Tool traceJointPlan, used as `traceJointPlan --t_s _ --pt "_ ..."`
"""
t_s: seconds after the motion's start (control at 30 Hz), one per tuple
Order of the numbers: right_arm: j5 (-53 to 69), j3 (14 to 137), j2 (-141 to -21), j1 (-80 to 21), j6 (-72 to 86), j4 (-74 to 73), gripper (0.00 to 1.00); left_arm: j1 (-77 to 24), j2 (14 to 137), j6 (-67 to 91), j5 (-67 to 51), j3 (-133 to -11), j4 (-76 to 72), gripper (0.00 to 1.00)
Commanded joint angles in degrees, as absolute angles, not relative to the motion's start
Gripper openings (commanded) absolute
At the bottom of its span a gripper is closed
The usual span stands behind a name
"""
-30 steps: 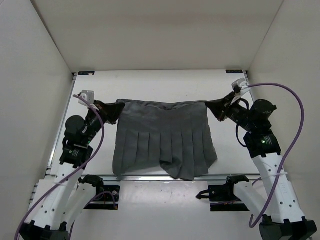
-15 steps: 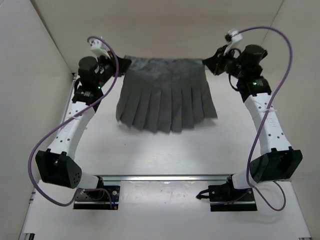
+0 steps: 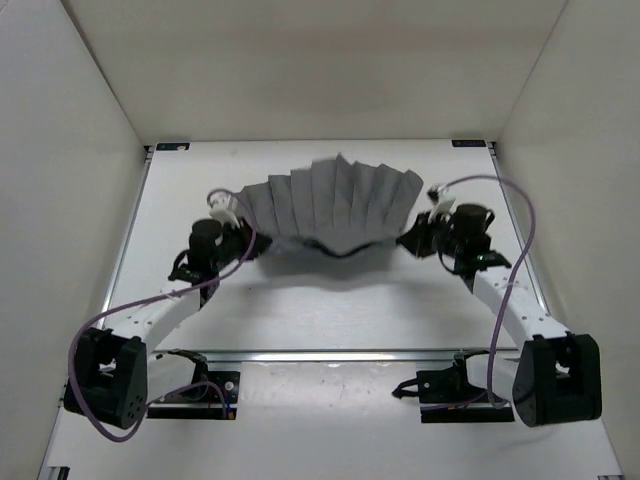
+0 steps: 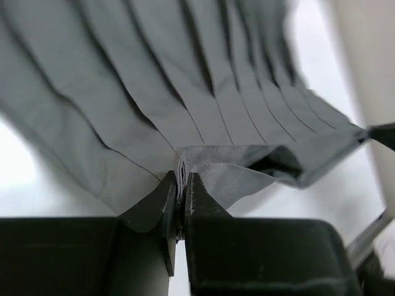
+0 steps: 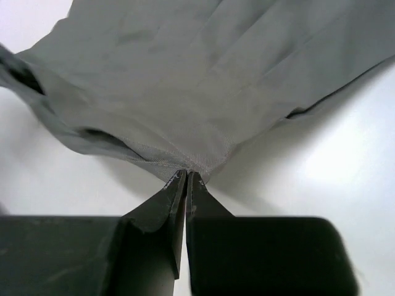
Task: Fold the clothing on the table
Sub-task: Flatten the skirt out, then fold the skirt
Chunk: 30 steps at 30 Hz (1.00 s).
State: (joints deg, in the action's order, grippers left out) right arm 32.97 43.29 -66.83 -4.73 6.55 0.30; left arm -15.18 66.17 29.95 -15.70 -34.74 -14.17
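While the mid-grey pleated fabric skirt (image 3: 335, 200) is held over the middle of the flat white rectangular tabletop (image 3: 330, 310), it is pinched at 2 corners, 1 by each tool. Its near left corner is clamped in the closed jaws of the black 2-finger left gripper (image 3: 243, 238); in the left wrist view a doubled edge of cloth is seen squeezed between the fingers (image 4: 157, 209). Its near right corner is nipped in the same way by the black 2-finger right gripper (image 3: 410, 240), with only a small tuft of cloth caught at the very tips.

The long axis of the skirt is laid left to right, from 1 gripper to the other. All of the pleated body is spread on the far side of both grippers and fanned out towards the far edge of the tabletop. The near edge between the 2 grips is slack and sags in the middle. Whether the far hem rests on the tabletop cannot be told.

Neither arm is favoured: the left arm (image 3: 150, 312) is nearer the left corner and the right arm (image 3: 510, 310) the right. For a fold, it is judged that both held corners would have to be carried together across the long axis, towards the far hem.

By count, 1 skirt, 1 tabletop, 2 arms and 2 grippers are seen.
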Motion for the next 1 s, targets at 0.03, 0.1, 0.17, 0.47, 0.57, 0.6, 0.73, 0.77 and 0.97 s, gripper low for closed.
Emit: traceJointPlan --t_s 0.03,0.1,0.17,0.47,0.57,0.6,0.73,0.77,0.97 --pt "33.1 33.7 -55.4 -9.4 10.3 0.3 0.00 -19.1 55.5 33.8 -13.9 -24.5 -8.0 0.00" --pt "29.4 31.3 -47.1 -12.2 10.7 -7.0 0.00 -23.6 47.1 34.5 -9.9 -21.5 -1.9 0.00" --pt "26.9 30.9 -41.2 -14.8 11.8 -12.7 0.00 -23.8 35.0 37.9 -8.3 -18.6 4.1 0.00" --pt "36.7 29.3 -37.1 -7.4 14.9 -13.7 0.00 -18.5 28.8 37.4 -11.2 -18.2 8.8 0.00" --pt "35.3 32.4 -39.8 -7.3 14.4 -11.8 0.00 -17.9 32.3 36.7 -9.9 -20.4 5.6 0.00" --pt "35.0 34.6 -42.3 -6.9 14.2 -10.6 0.00 -17.0 34.4 36.2 -9.5 -22.3 4.9 0.00" --pt "37.3 41.0 -52.3 -3.1 15.7 -4.5 0.00 -15.0 45.6 34.4 -7.9 -30.3 1.1 0.00" --pt "37.8 42.8 -56.6 -2.6 16.1 -2.0 0.00 -14.9 47.4 33.7 -7.0 -31.3 -2.3 0.00" --pt "34.4 49.6 -78.6 -1.7 17.9 9.0 0.00 -13.2 68.6 34.2 -4.3 -38.0 -9.9 0.00"
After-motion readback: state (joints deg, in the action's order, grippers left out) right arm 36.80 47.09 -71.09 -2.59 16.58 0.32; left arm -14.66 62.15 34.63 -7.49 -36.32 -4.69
